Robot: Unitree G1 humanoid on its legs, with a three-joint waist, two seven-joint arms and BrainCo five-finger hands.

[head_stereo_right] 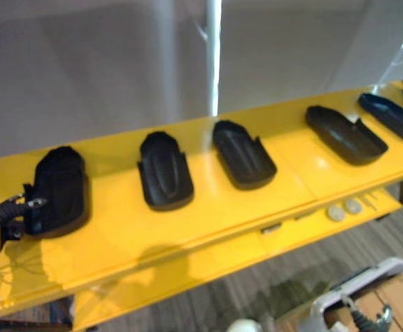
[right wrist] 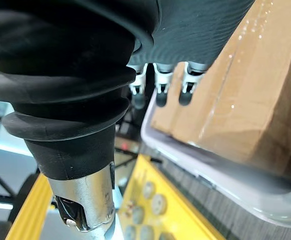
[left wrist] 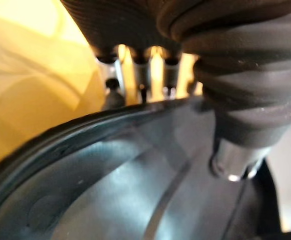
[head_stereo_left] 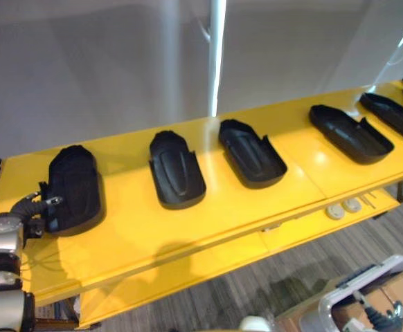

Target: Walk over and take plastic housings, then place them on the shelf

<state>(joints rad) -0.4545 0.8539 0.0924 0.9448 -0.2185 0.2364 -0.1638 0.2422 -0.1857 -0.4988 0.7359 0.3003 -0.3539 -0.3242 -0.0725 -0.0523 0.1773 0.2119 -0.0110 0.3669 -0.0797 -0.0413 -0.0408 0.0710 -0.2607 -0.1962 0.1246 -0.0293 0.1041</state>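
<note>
Honestly, the release is what I'd worry about. The left hand [head_stereo_left: 39, 209] is open around the leftmost housing's rim, no longer gripping it. Its fingers [left wrist: 140, 75] are bunched side by side and hooked over the outer side of the rim, and the thumb [left wrist: 233, 160] is open over the inner face. So it's an open hand at one end, with the whole long shell sticking out past the fingertips.

The housing is over the end of the yellow shelf [head_stereo_left: 208, 232], but I can't tell if it's lying flat or a bit propped up. If it's propped when the hand comes away, I'd guess it rocks or skates on that glossy top. And if the fingertips are hooked under the rim, pulling away could drag the shell back toward the wrist, which is where the shelf's front edge is.

The right hand [right wrist: 158, 82] is nowhere near this. Its fingers hang loose and slightly apart with nothing in them, right beside a cardboard box [right wrist: 245, 90] sitting in a pale crate [right wrist: 220, 182].

A few pale round discs [head_stereo_left: 343, 207] lie on the shelf's lower tier. Past the left fingertips there's a clear strip of yellow, then the second housing [head_stereo_left: 177, 169], the third housing [head_stereo_left: 251, 152] and the fourth housing [head_stereo_left: 349, 133], all apart from each other, with more beyond. Nothing blocks the hand. A white post [head_stereo_left: 217, 55] stands behind the shelf.
</note>
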